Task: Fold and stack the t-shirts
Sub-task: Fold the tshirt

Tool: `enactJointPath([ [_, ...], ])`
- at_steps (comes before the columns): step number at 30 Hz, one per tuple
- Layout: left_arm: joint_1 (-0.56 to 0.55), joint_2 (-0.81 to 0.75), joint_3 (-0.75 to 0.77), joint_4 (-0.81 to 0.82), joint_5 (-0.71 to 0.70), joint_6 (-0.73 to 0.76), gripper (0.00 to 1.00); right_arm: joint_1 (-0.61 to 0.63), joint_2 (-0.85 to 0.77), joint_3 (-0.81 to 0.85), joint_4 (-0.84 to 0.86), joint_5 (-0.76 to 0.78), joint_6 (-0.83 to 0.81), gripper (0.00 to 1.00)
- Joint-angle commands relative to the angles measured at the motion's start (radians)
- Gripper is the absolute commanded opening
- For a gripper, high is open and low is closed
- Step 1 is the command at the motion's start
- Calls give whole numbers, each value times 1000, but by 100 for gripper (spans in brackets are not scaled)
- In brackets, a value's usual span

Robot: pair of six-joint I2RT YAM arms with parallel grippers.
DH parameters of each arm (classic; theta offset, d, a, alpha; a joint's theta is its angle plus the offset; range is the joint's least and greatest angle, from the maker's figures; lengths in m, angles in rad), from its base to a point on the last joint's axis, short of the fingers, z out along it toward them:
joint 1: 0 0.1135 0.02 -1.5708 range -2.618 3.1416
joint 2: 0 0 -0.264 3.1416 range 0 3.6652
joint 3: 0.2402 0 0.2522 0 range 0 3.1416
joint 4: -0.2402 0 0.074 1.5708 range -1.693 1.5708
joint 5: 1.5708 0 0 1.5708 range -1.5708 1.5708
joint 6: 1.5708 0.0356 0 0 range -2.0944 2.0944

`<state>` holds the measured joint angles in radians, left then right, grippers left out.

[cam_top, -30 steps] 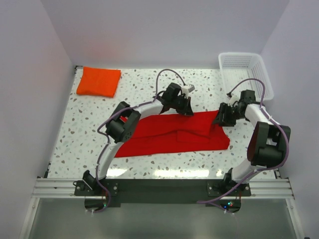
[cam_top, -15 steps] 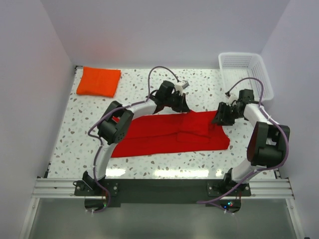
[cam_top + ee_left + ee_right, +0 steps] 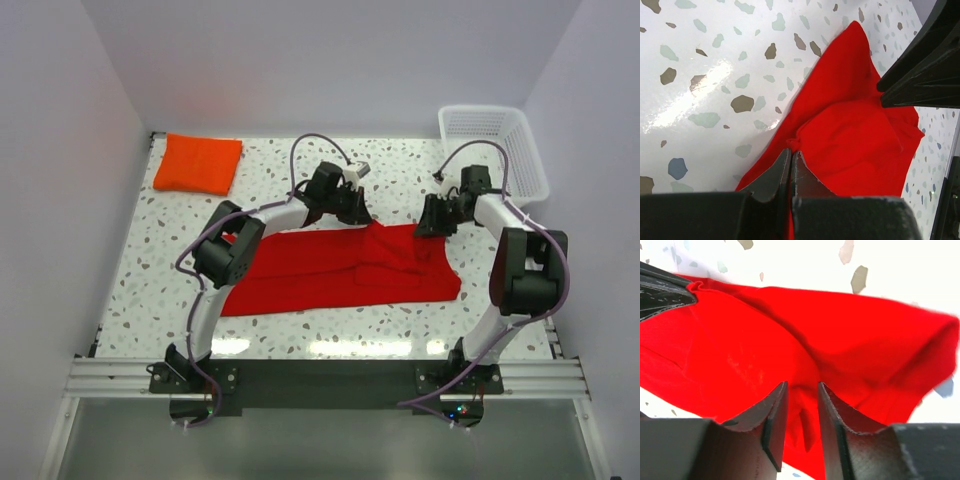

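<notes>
A white terrazzo table (image 3: 150,260) speckled with grey and brown chips sits inside plain pale walls, with an aluminium rail (image 3: 320,372) along its near edge. At the far left corner lies the orange t-shirt (image 3: 198,163), folded into a flat rectangle well apart from everything else. The red t-shirt (image 3: 330,272) is spread across the middle of the table, partly folded, with its far edge lifted in one place. The left gripper (image 3: 790,152) has its jaws pressed together on a small pucker of that far edge. Further right, the right gripper (image 3: 802,390) is at the shirt's far right corner, jaws a little apart with red cloth showing in the narrow gap. A white lattice basket (image 3: 530,160) stands in the far right corner, just beyond the right arm.
</notes>
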<state>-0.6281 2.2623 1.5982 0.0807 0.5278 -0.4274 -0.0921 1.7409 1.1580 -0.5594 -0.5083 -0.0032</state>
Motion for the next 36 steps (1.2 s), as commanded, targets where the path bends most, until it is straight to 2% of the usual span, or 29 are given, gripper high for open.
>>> enactJointPath([
  [1,8,-17,0,25,11,9,0,14,29,54,12,30,-55,33],
  [5,8,-21,-14,36,17,4,0,15,45,71,-48,28,-90,30],
  [16,18,-21,-21,51,32,9,0,14,17,77,-125,-1,-133,31],
  [18,19,-20,-20,53,35,10,0,14,26,83,-132,-9,-133,22],
  [21,22,-23,-21,56,43,10,0,15,29,95,-129,-16,-135,1],
  [22,24,-23,-23,57,44,13,0,14,31,103,-131,-13,-139,0],
  [29,28,-37,-43,67,52,39,0,17,81,271,-210,-4,-233,0],
  [36,28,-58,-76,91,49,41,0,35,157,342,-313,2,-330,0],
])
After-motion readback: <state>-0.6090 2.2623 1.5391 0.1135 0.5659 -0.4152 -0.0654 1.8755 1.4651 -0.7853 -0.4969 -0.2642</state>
